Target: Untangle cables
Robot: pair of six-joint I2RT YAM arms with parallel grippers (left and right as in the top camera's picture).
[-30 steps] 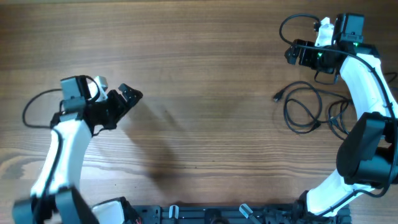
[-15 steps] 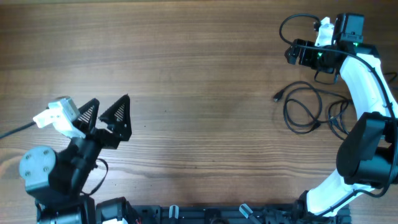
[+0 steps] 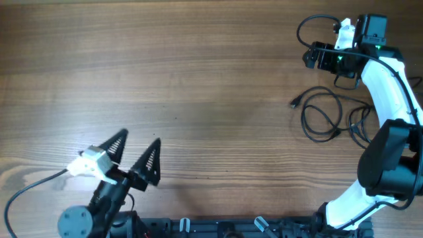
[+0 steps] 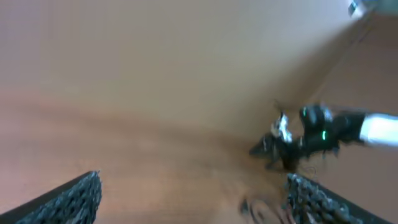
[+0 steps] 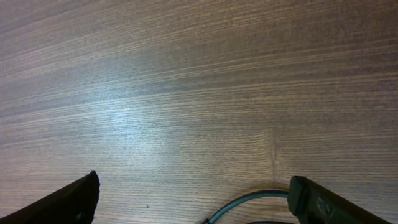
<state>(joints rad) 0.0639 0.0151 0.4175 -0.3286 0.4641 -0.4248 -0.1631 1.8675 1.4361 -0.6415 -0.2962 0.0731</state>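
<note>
The cables [image 3: 322, 116] lie as loose black loops on the wooden table at the right, with a small plug end [image 3: 294, 102] pointing left. My right gripper [image 3: 309, 57] is open and empty, above and beyond the loops and not touching them. In the right wrist view its fingers [image 5: 193, 202] are wide apart, with a curved dark cord [image 5: 249, 202] at the bottom edge; I cannot tell which cord it is. My left gripper [image 3: 134, 153] is open and empty at the front left, far from the cables. The left wrist view is blurred, its fingers [image 4: 193, 202] apart.
The right arm [image 3: 386, 86] curves down the right side, over part of the loops. A thin wire loop [image 3: 310, 26] from that arm lies at the back right. The left arm's base [image 3: 76, 221] sits at the table's front edge.
My left arm has swung back from the left middle of the table toward the front edge, and its fingers have stayed wide open. The right arm and the cables have not moved.
</note>
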